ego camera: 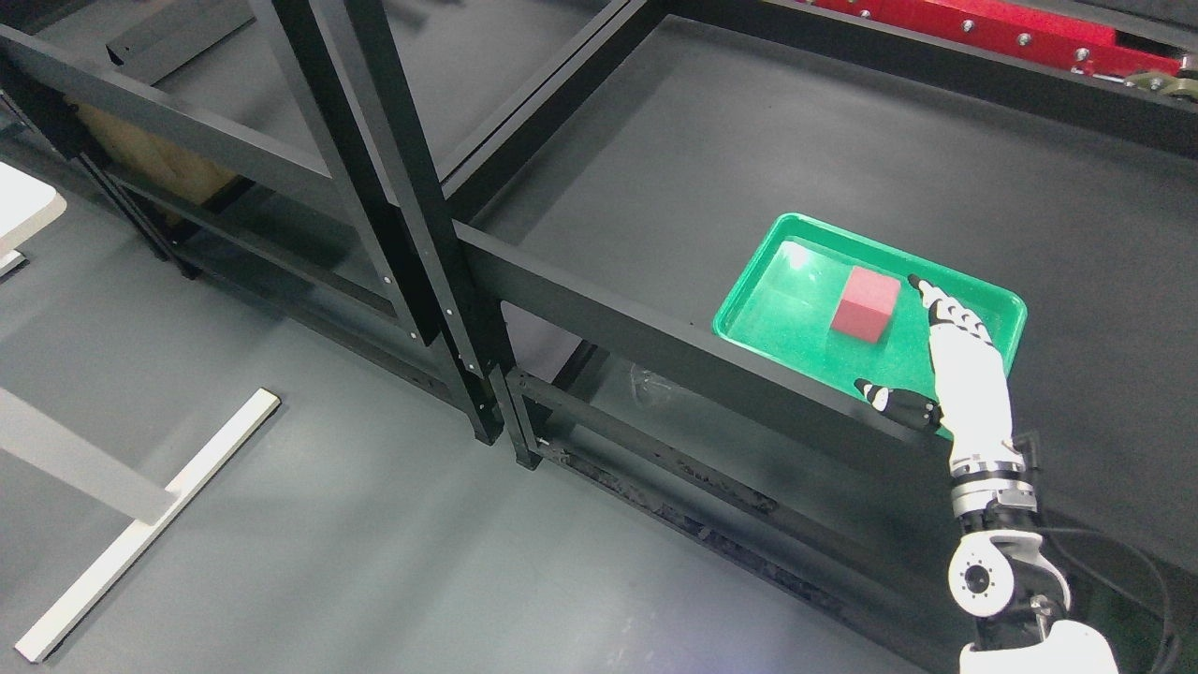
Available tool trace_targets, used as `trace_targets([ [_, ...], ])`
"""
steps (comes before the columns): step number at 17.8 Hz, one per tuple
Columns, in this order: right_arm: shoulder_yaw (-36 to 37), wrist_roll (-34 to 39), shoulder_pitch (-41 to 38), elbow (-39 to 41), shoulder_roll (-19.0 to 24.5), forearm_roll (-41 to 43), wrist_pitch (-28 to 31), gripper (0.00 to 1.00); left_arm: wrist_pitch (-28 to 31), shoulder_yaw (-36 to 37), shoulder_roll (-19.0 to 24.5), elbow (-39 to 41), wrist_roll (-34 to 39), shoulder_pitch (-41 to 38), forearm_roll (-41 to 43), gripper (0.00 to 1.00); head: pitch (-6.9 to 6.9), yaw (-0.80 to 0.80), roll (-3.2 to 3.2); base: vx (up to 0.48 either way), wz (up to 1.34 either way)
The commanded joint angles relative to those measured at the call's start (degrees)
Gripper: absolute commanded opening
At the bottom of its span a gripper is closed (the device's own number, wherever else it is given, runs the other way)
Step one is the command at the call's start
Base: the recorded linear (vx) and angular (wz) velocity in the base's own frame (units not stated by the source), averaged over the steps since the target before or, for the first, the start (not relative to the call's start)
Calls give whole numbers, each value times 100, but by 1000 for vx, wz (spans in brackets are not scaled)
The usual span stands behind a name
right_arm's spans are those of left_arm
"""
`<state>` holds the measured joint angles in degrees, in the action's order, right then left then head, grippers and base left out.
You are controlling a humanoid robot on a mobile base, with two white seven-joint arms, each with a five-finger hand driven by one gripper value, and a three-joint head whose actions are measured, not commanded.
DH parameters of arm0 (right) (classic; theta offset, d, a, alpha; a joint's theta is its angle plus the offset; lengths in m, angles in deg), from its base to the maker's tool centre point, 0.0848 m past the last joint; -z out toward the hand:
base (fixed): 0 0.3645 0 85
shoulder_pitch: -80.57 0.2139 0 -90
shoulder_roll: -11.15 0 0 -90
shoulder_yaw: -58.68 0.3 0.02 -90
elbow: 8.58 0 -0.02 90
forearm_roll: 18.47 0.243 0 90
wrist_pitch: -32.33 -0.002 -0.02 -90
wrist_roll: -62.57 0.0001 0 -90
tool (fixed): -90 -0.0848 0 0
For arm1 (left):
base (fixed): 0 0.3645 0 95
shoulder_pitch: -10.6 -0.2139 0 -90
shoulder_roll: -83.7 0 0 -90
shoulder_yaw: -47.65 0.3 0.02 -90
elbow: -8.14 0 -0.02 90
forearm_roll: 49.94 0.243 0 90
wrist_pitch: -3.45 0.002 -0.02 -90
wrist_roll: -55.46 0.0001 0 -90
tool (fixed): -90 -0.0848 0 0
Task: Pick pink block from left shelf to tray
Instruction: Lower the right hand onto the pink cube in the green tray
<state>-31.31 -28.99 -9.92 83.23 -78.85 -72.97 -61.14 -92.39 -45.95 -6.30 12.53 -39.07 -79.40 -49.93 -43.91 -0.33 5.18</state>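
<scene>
The robot's right arm [992, 580] is the closest thing to us. It comes up from the bottom edge at about 5 o'clock, white with a round grey joint. At its top is the right hand [945, 360]. The hand is flat and wide, with its fingers [934, 301] stretched out straight toward 11 o'clock and its thumb [894, 401] sticking out to the side toward 9 o'clock. It holds nothing. The fingers are white with black tips.

The hand sits over the near right part of a green tray [1006, 323]. The tray lies on the dark top of the right shelf [749, 140], near its front edge, at about 3 o'clock in the view.

The pink block [865, 303] is inside the tray, near the middle. It looks more red than pink here. It stands flat on the tray floor. The fingertips are just beside the block, at its 3 o'clock side. I cannot tell if they touch it.

At 10 o'clock there is the left shelf [187, 131], made of black bars. A brown box [150, 159] sits behind its bars. At 8 o'clock a white bar [140, 534] lies on the grey floor [356, 562]. At 1 o'clock, far back, is a red beam [983, 33] with bolts.
</scene>
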Motion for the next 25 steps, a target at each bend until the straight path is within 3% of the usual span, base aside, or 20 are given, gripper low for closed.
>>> trace_targets([
  [1,-203,320,-171,-40,-100,-34,5,99,4,0,100,0,-3,-53,9,100,0,0,0,225,30],
  [3,-212,585,-188,-75,-100,-52,5,99,4,0,100,0,-3,-53,9,100,0,0,0,227,15],
  [25,-494,709,-197,-805,-852,-69,101,99,4,0,100,0,-3,-53,9,100,0,0,0,112,-4],
])
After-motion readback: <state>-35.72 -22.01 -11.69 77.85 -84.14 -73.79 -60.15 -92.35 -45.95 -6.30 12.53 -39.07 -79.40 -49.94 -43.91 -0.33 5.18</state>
